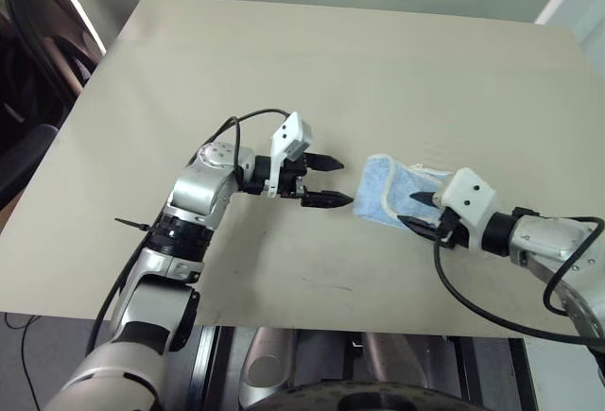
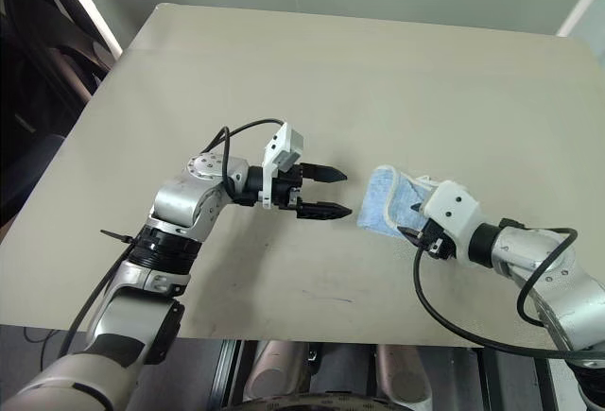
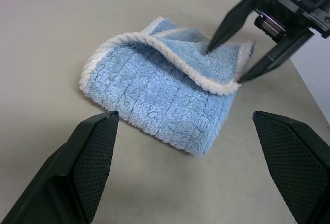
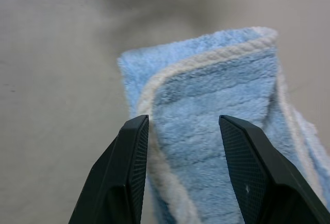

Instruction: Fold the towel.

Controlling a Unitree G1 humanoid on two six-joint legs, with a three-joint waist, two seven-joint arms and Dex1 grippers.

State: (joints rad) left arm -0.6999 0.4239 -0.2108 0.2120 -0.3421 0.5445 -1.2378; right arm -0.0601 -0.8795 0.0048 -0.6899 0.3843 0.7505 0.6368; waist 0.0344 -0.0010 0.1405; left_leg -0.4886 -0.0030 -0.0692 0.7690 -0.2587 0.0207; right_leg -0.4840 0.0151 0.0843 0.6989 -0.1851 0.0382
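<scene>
One towel point(image 1: 386, 189) lies on the table point(image 1: 378, 61), right of centre and toward the near edge, already doubled into a small thick pad; several layers stack up, and a white-edged top flap lies across the blue pile with its rim slightly lifted rather than flat; the fold looks largely made, though the upper layer sits a little askew, so in my judgement only a final press or squaring of the edges is left, if anything.

Just at its right end sits the right pincer point(image 1: 421, 210), fingers parted to a middling gap with the top layer between them; one fingertip point(image 3: 212, 45) rests on the pile, yet the fingers do not pinch the cloth, so it reads as let go rather than held.

Left of the towel, close but apart from it, the left pincer point(image 1: 327, 180) hovers over bare table, pointing toward the cloth with its fingers spread wide and nothing between them; it touches neither towel nor table as far as I can tell.
</scene>
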